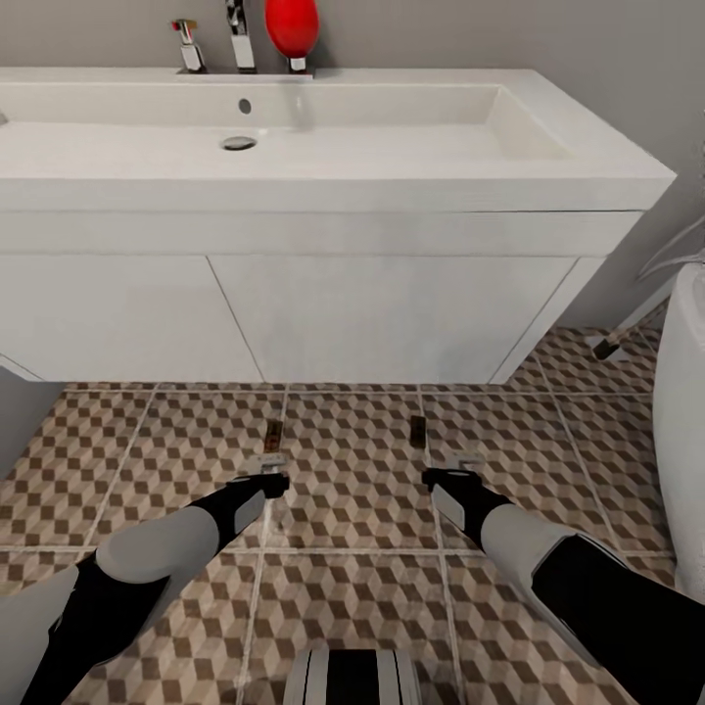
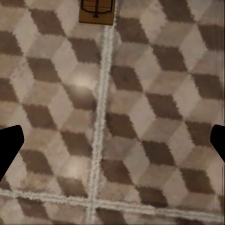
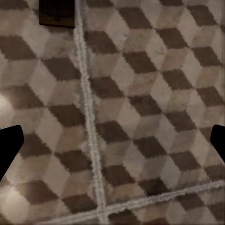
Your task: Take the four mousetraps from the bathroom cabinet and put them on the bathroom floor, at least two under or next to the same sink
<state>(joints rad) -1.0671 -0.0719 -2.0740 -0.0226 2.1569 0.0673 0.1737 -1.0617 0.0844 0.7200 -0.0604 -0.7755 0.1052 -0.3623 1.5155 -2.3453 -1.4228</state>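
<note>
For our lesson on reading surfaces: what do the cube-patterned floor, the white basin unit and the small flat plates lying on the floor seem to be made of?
Cube-patterned floor: probably matt ceramic tile, given the pale grout lines and printed pattern.
White basin unit: smooth top like glazed ceramic or moulded resin; the doors below look like painted board.
Small flat plates: the left wrist view shows a brown, wood-like base with thin dark wire-like lines.
</note>
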